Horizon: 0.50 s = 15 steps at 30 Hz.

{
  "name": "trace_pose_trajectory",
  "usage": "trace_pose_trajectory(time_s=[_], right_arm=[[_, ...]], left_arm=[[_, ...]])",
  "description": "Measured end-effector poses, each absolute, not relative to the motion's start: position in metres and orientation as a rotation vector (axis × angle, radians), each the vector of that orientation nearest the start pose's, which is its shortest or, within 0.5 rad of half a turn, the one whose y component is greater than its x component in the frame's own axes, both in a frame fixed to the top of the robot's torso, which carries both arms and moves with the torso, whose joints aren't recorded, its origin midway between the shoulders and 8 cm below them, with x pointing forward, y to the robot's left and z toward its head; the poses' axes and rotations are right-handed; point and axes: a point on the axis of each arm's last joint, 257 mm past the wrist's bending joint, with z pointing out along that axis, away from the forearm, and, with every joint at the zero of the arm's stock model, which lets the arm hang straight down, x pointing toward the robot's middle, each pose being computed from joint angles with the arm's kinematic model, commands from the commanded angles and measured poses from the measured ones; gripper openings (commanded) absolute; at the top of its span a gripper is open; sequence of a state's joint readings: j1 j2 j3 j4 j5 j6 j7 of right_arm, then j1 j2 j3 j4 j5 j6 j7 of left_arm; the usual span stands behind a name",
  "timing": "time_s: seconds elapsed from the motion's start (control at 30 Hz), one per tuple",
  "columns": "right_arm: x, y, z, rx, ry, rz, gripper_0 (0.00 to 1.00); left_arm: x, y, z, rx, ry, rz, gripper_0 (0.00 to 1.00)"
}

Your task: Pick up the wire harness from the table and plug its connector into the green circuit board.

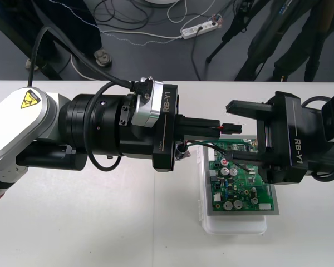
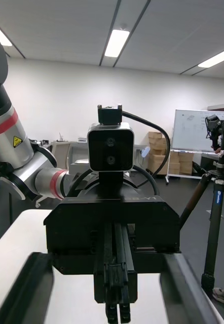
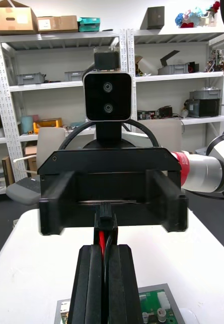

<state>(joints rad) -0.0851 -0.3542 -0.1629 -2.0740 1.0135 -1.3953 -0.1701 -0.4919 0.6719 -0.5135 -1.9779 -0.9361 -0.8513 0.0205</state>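
The left gripper (image 1: 221, 128) reaches in from the left and stops at the far left corner of the board (image 1: 242, 186). Its jaws are pressed together, clamped on the harness (image 1: 220, 128). The plug (image 1: 232, 127) sticks out past their tips and points right. A red wire (image 3: 100, 238) and a black wire run back from the plug between the jaws, as the left wrist view shows. The socket (image 1: 181, 151) hangs on the near side of the gripper's body, over the desk (image 1: 89, 222) just left of the board. A thin wire leads from it to the right, across the board's far left corner.

The right gripper (image 1: 231, 134) comes in from the right and faces the left one head-on. Its jaws stand wide apart, one on the far side of the plug and one on the near side, over the board. The plug lies between them, touching neither. In the right wrist view the left gripper's shut jaws point straight between the right gripper's open ones.

The board lies flat on its white base (image 1: 234, 223) at the right of the desk, with its long sides running near to far. The plug is held in the air at the board's far edge and is not in the board. How high it hangs above the board I cannot tell.
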Motion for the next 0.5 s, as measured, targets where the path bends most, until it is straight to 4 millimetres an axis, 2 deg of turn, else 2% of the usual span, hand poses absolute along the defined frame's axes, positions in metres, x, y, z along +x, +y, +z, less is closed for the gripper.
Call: trace_pose_trajectory(time_s=[0.27,0.5], right_arm=[[0.283,-0.072,0.002,-1.168,0.786,1.01,1.0],[0.282,-0.082,-0.012,-1.225,0.822,1.009,1.0]], left_arm=[[0.294,-0.064,-0.017,1.398,0.788,-1.005,0.0],[0.298,-0.063,-0.018,1.389,0.8,-1.011,0.0]])
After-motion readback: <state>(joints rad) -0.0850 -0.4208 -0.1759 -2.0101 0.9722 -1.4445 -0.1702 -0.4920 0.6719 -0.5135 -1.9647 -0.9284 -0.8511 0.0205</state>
